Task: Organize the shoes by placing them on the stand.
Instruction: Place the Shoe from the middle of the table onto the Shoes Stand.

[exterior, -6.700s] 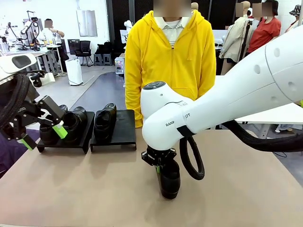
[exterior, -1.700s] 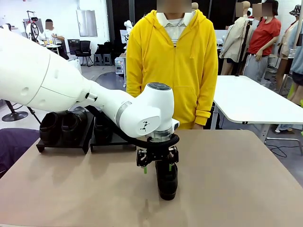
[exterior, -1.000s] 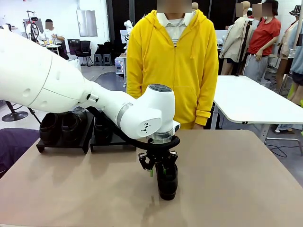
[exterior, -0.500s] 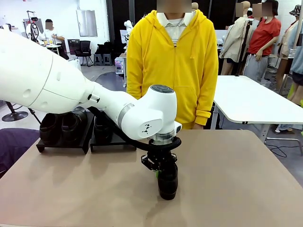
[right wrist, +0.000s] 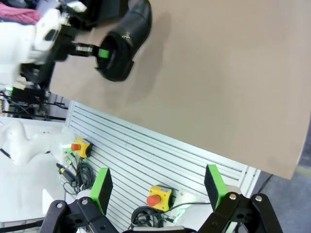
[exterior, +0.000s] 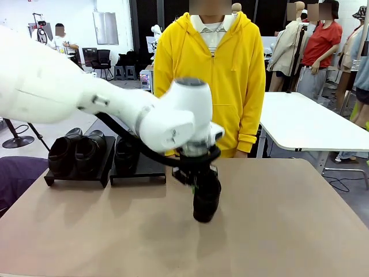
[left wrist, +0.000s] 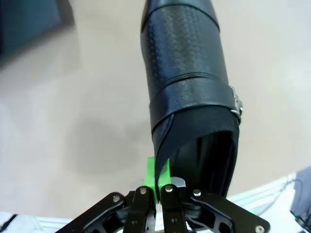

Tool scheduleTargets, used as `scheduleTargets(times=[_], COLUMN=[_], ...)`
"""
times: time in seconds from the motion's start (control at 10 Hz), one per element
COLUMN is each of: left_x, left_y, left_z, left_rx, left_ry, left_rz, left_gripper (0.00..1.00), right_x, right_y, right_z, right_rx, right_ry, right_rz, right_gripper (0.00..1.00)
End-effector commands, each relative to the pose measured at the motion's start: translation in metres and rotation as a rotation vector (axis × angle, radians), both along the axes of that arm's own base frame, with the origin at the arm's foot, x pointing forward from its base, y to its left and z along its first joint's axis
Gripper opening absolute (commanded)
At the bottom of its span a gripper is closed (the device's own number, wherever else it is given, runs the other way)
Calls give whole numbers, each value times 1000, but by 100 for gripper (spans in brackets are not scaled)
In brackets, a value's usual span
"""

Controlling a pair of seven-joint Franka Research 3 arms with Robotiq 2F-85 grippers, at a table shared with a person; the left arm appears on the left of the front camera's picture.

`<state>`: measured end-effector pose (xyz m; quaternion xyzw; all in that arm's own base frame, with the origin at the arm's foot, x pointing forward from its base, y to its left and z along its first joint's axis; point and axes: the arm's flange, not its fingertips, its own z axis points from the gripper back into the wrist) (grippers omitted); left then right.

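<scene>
My left gripper (exterior: 195, 180) is shut on the rear collar of a black glossy shoe (exterior: 206, 199), which hangs toe-down just above the middle of the table. In the left wrist view the green pads (left wrist: 152, 175) pinch the edge of the shoe's (left wrist: 190, 73) opening. Three more black shoes (exterior: 60, 153) (exterior: 90, 151) (exterior: 125, 153) sit on two low black stands (exterior: 151, 168) at the far left of the table. My right gripper (right wrist: 158, 187) is open and holds nothing, back past the table's near edge; from there I see the lifted shoe (right wrist: 121, 43) in the left gripper (right wrist: 90, 49).
A person in a yellow hoodie (exterior: 210, 75) stands at the far side of the table, hands down at the sides. The brown table (exterior: 288, 219) is bare to the right of the shoe. Below the table's near edge is a slatted white panel with emergency-stop buttons (right wrist: 156, 198).
The left gripper closed on the shoe's collar and lifted it off the table, the arm rising and blurring. The right gripper opened.
</scene>
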<state>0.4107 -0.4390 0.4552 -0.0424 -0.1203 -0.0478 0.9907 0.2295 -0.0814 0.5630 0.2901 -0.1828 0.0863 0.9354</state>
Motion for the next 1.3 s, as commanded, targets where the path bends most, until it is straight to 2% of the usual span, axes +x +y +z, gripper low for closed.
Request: scheduleTargets(times=[0.0,0.1,0.2,0.5,0.6,0.7,1.2], left_x=[-24,-39,-48,-57,-54,-49,-49], left_y=[59,97,125,181,190,182,182], left_z=[66,96,105,101,99,116,116], left_rx=[-48,-92,-100,-156,-172,-128,-128], left_ry=[-91,-201,-273,-364,-338,-319,-319], left_rz=[-5,78,161,374,407,329,329], left_gripper=[0,0,0,0,0,0,0], right_x=[-1,-1,-1,-1,-1,-1,-1], right_y=[-5,-5,-5,-5,-5,-5,-5], right_z=[3,3,3,3,3,3,3], right_rx=[-12,-12,-12,-12,-12,-12,-12], right_ry=[-8,-8,-8,-8,-8,-8,-8], right_rz=[20,20,20,20,20,20,20], right_gripper=[100,100,100,100,100,100,100])
